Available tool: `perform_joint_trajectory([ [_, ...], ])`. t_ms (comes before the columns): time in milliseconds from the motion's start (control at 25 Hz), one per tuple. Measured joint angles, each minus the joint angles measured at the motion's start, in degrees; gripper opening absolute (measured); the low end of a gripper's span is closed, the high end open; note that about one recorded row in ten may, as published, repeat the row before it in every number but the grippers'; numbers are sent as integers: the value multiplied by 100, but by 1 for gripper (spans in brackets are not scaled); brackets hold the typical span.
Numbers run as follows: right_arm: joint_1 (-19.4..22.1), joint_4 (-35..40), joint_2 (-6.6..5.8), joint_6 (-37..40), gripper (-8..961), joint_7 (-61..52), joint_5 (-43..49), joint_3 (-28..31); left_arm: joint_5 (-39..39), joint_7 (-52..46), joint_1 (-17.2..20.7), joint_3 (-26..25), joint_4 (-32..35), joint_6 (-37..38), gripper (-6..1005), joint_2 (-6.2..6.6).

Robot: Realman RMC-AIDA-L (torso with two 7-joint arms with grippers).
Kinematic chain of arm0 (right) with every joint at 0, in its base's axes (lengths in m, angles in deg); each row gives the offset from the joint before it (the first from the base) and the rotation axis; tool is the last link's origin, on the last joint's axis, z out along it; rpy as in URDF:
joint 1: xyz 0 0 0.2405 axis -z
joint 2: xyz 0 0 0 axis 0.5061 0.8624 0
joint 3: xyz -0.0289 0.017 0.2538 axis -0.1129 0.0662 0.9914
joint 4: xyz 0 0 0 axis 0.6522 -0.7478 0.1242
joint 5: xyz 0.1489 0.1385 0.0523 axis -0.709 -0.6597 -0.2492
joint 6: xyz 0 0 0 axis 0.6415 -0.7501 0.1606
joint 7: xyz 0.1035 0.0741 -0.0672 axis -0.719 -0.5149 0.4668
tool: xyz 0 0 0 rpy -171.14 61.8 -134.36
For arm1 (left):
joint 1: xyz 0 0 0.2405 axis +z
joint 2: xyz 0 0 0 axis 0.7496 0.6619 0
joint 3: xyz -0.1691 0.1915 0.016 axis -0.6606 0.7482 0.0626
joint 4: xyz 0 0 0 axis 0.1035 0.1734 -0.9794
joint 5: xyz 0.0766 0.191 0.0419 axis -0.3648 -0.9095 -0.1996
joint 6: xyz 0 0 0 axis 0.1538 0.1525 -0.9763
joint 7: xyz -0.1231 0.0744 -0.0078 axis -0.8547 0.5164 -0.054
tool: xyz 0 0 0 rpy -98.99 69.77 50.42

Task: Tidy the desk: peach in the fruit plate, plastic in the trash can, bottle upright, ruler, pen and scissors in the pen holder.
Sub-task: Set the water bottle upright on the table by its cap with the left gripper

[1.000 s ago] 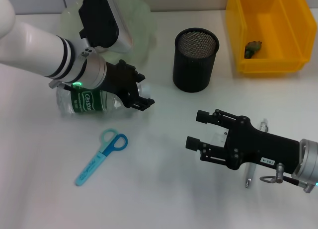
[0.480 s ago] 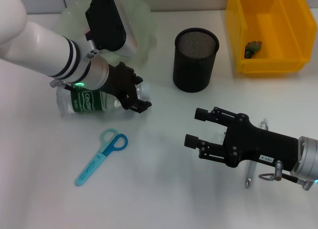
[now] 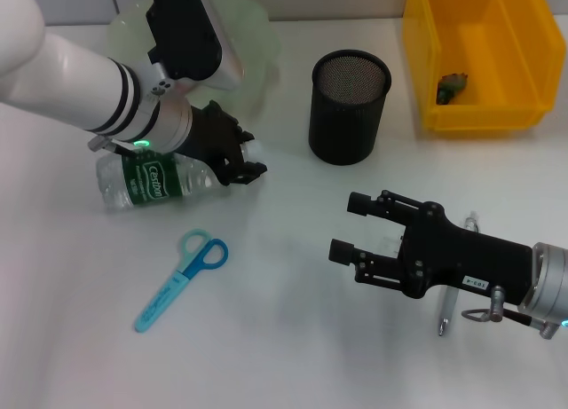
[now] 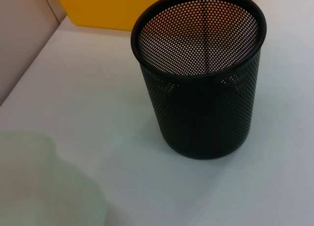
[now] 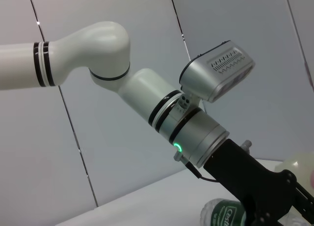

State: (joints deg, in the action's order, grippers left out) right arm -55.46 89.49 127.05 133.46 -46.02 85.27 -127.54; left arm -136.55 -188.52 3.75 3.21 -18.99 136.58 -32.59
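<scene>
The clear bottle [image 3: 146, 180] with a green label lies on its side at the left. My left gripper [image 3: 238, 163] is part open around its neck; the right wrist view shows the bottle [image 5: 223, 213] under that arm. Blue scissors [image 3: 182, 279] lie in front of the bottle. The black mesh pen holder [image 3: 350, 107] [image 4: 201, 84] stands at the back middle. My right gripper [image 3: 348, 227] hovers open over the table at the right, and the pen [image 3: 443, 316] lies partly under that arm. Peach and ruler are out of view.
A yellow bin [image 3: 510, 36] at the back right holds a small crumpled greenish piece [image 3: 453, 87]. A pale green translucent plate [image 3: 253, 32] sits at the back left, mostly behind my left arm. The table surface is white.
My left gripper has pulled back along the bottle's neck and begun to close there. The bottle's cap end has swung slightly toward the back. The right arm has barely moved.
</scene>
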Motion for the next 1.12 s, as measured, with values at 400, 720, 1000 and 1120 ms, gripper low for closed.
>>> perform_joint_trajectory([
  [400, 1, -6, 0, -8, 758, 0, -5, 0, 447, -436, 482, -279, 1222, 619, 454, 38],
  [720, 1, -5, 0, -9, 758, 0, -9, 0, 481, -746, 1062, -331, 2302, 782, 453, 43],
  [1000, -4, -6, 0, -9, 759, 0, -9, 0, 602, -952, 1510, -341, 2985, 827, 448, 46],
  [1120, -31, -9, 0, -8, 759, 0, -9, 0, 706, -987, 1626, -363, 3144, 834, 445, 46],
])
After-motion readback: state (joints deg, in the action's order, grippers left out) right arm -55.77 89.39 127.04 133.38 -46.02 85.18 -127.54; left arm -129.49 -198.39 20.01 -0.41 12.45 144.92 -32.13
